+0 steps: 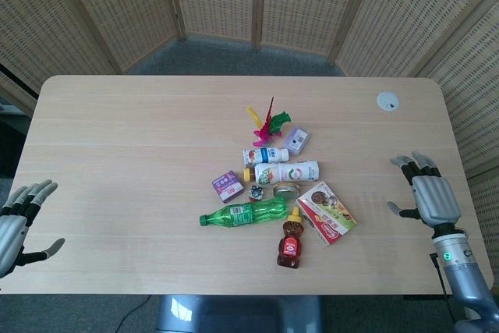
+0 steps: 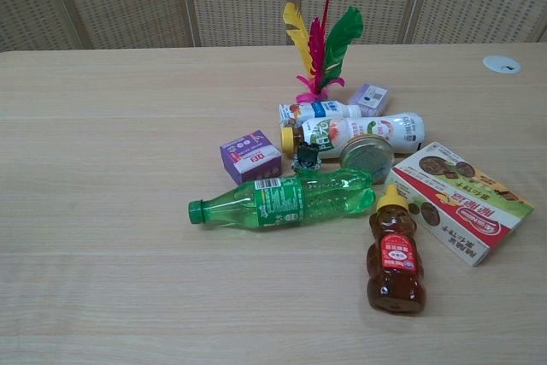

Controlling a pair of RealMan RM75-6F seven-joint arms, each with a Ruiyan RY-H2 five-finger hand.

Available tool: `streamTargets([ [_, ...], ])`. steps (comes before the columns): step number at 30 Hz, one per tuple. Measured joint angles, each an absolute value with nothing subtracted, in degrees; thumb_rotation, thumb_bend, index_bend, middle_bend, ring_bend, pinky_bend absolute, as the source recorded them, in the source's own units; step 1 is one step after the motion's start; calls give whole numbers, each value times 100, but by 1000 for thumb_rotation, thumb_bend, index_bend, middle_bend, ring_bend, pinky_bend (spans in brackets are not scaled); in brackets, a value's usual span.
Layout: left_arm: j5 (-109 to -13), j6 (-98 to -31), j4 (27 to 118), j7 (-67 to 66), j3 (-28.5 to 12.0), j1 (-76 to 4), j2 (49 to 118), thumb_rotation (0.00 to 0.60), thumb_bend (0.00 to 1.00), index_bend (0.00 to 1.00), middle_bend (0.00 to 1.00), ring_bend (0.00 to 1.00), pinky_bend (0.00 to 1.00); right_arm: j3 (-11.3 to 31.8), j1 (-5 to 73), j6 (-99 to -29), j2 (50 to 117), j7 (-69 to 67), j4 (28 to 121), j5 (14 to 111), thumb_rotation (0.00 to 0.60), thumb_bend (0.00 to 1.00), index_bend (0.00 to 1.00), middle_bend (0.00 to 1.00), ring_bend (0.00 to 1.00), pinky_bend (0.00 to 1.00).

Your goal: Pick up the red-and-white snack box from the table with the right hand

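Observation:
The red-and-white snack box [image 1: 327,212] [image 2: 461,200] lies flat on the table, right of the honey bear bottle and at the right end of the cluster of items. My right hand [image 1: 426,195] hovers at the table's right side with fingers spread, holding nothing, well to the right of the box. Down at the left front edge sits my left hand [image 1: 17,221], its fingers apart and empty. Neither hand shows in the chest view.
Close to the box lie a honey bear bottle [image 1: 291,242] [image 2: 395,252], a green bottle [image 1: 245,213] [image 2: 286,199], a round tin [image 2: 367,156], two white drink bottles [image 1: 290,171] [image 1: 265,156], two purple boxes [image 2: 250,156] [image 2: 368,98] and a feather shuttlecock [image 2: 318,49]. A white disc [image 1: 387,100] sits far right.

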State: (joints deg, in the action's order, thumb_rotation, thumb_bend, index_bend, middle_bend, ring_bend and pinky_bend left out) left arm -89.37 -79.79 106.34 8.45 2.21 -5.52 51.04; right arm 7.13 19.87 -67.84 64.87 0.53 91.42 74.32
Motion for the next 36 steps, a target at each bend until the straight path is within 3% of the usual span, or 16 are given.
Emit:
streamTargets([
  [11, -8925, -8053, 10619, 874, 235, -503, 5078, 600, 297, 54, 0, 0, 0, 715, 2008, -6711, 6556, 10, 9132, 7458, 600, 221, 123, 134, 0, 0],
  [17, -8911, -7977, 10614, 887, 184, -587, 5078, 600, 297, 54, 0, 0, 0, 632, 1948, -6700, 6588, 155, 9227, 7417, 600, 214, 1, 19, 0, 0],
  [27, -8817, -7749, 10542, 895, 127, -741, 5138, 600, 296, 54, 0, 0, 0, 393, 2029, -6368, 6783, 1143, 9508, 7223, 594, 117, 0, 0, 0, 0],
  [36, -8752, -7619, 10399, 993, 80, -846, 5205, 600, 297, 54, 0, 0, 0, 280, 2166, -6269, 7328, 2383, 9687, 6746, 557, 96, 0, 0, 0, 0],
])
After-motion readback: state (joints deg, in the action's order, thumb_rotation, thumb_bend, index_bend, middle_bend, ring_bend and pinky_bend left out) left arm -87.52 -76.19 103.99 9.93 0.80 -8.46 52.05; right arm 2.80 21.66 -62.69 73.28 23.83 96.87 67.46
